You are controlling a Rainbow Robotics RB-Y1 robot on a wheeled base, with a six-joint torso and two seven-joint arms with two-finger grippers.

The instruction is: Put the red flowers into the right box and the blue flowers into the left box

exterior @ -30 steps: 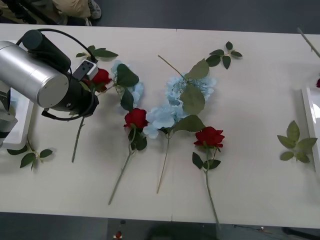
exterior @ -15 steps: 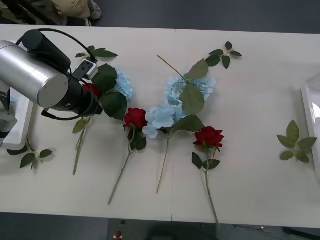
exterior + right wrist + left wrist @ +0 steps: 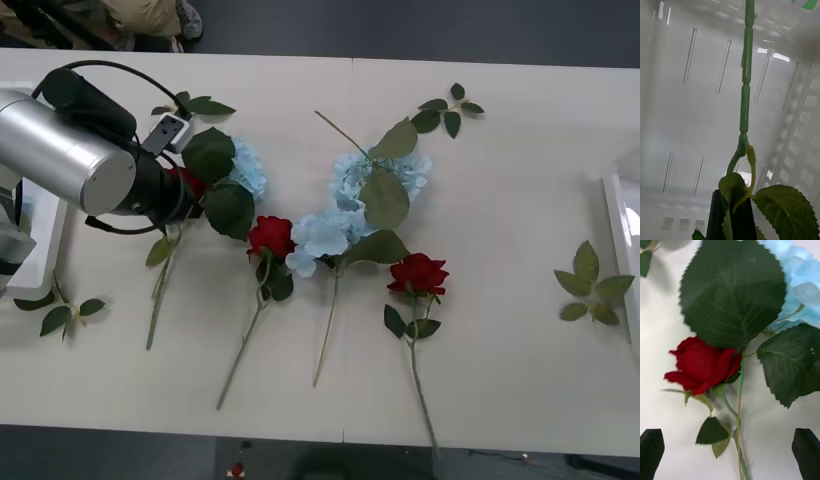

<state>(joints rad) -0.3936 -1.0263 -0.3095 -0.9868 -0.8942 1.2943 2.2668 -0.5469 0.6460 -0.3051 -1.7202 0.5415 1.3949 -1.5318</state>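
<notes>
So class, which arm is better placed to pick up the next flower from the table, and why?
Left. Its open tool hovers over a red rose and a blue hydrangea at the table's left. The right tool is shut on a green stem inside a white box.

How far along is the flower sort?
Early. Done: nothing confirmable; left box and right box are seen only in part. In hand: right gripper shut on a green stem against white slotted walls, bloom unseen; left gripper open over a red rose. Left: three red roses, that one included, and the blue flowers lie on the table.
</notes>
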